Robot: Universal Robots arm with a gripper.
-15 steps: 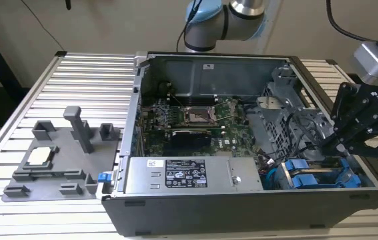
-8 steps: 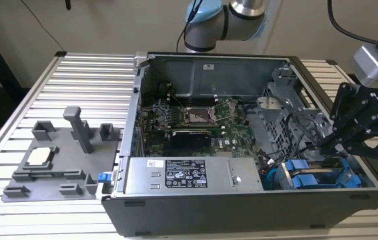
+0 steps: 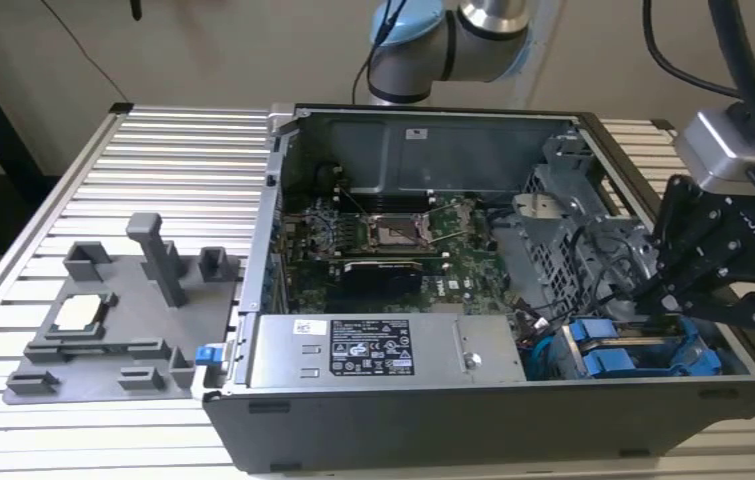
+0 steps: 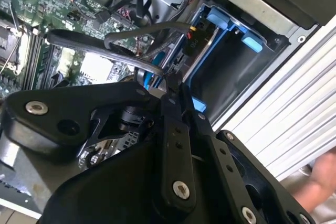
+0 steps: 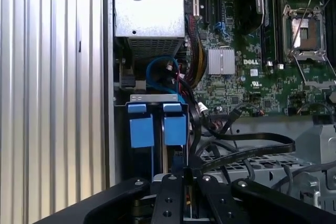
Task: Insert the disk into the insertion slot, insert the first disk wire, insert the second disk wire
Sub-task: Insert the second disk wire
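Apparently disk (image 3: 617, 360) already seated in blue bay of computer case (image 3: 350, 420), 4 o'clock corner in exterior view. Gripper (image 4: 170, 85) down at bay, fingers pressed together on thin black wire (image 4: 131, 61), 12 o'clock above them. Wire steps look unfinished; connector mating unclear.

One open computer case (image 3: 391, 420), one grey fixture tray (image 3: 97, 345) — two blue carrier tabs (image 5: 142, 129).

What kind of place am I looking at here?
Probably a robotics lab or test bench: an open computer case lies on a slatted metal table, a robot arm stands behind it, and grey fixtures sit beside the case.
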